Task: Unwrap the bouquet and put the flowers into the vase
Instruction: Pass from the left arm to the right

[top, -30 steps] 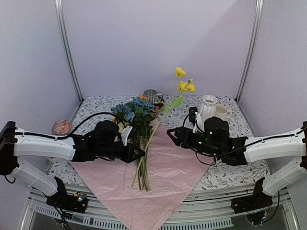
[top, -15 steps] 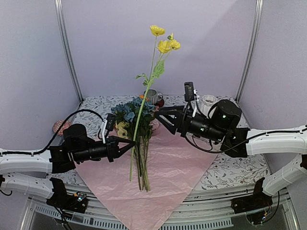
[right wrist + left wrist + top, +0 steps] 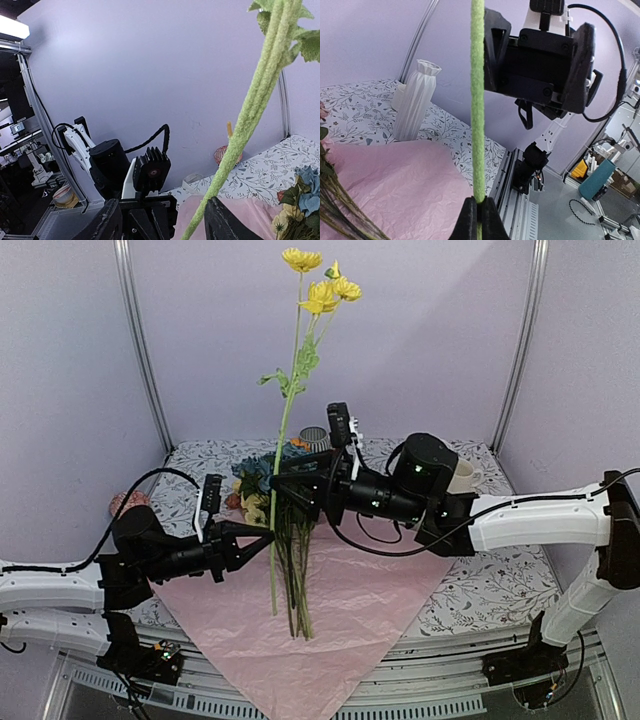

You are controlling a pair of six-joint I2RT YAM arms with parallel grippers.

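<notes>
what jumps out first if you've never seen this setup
A tall yellow-flowered stem stands upright in the middle of the scene, its blooms high above both arms. The left claw is shut on it low down, while the right claw stands open around it higher up. Beneath them the rest of the flowers lie on the spread pink paper.
</notes>
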